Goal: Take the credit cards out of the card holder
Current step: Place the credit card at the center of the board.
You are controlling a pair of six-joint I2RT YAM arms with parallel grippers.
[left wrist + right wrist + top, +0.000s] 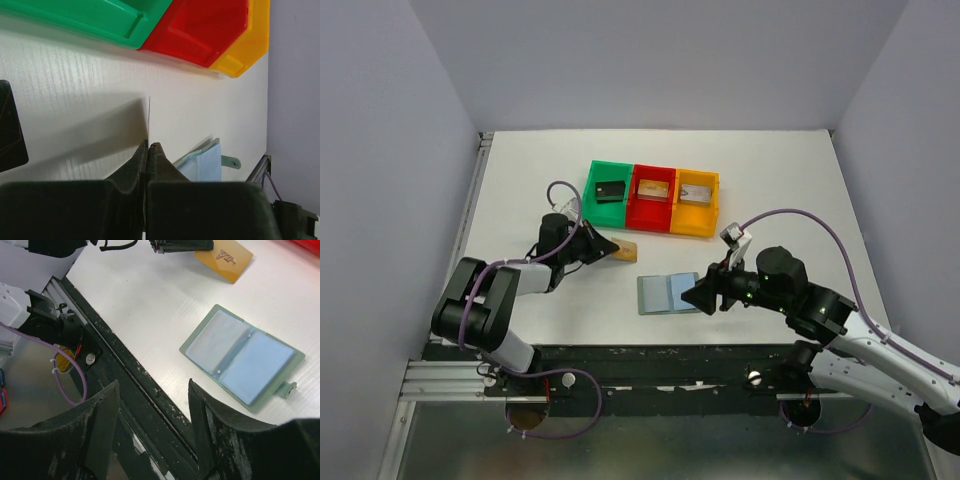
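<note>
I see three bins in a row at the far side of the table (pixel 770 180), touching wall to wall. The green bin (pixel 610 184) holds a black card (pixel 611 190). The red bin (pixel 653 197) holds a tan card (pixel 653 189), and the yellow bin (pixel 697 202) holds a grey card (pixel 696 190). Only the top camera looks down into them. My left wrist camera catches just their outer walls and parts of their floors, with no cards in sight.

The card holder (pixel 668 293) lies open and flat on the table, near the front edge, between the two arms. My right wrist camera shows it best: grey-green border, two light blue pockets side by side and a small tab on one edge. I cannot tell whether either pocket has a card in it.

My left gripper (pixel 613 249) is clamped on a golden-tan card (pixel 628 251), between the bins and the holder. From above the card looks like a small tan patch at the fingertips. The left wrist camera shows it edge-on, a thin line rising from the pressed-together fingers (pixel 156 150). The right wrist camera shows its printed face.

My right gripper (pixel 688 294) sits just beside the holder's right edge. Its jaws are spread wide with nothing between them.
</note>
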